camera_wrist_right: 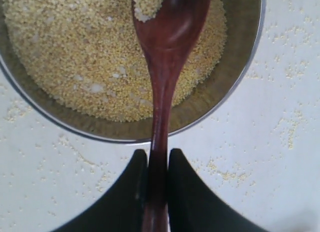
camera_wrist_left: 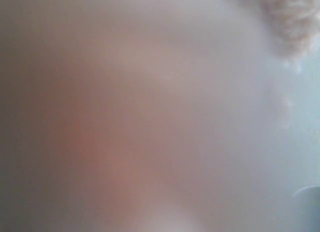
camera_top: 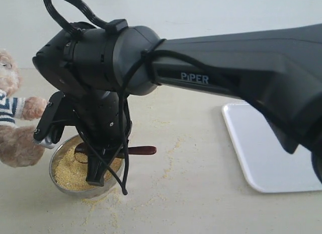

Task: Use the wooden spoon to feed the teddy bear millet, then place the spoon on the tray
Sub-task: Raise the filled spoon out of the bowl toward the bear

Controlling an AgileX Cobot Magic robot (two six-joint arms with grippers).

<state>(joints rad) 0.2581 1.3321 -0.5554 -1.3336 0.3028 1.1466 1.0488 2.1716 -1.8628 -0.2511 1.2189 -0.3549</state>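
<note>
The right claw (camera_wrist_right: 155,159) is clamped on the handle of the spoon (camera_wrist_right: 167,52), head over millet (camera_wrist_right: 75,52) in the bowl (camera_top: 70,188) at the exterior view's lower left, beside the bear (camera_top: 12,123); left claw unseen, its view a blur.

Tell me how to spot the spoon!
Look beside the teddy bear for the shiny round bowl of yellow millet. The spoon sticks out over its rim, pinched by the black right gripper. It is the only dark reddish-brown wooden thing there.

Matte black arm (camera_top: 241,68), white PiPER lettering (camera_top: 194,78), thin black cables (camera_top: 125,166) looped around it, smooth curved black claw (camera_wrist_right: 158,159).
</note>
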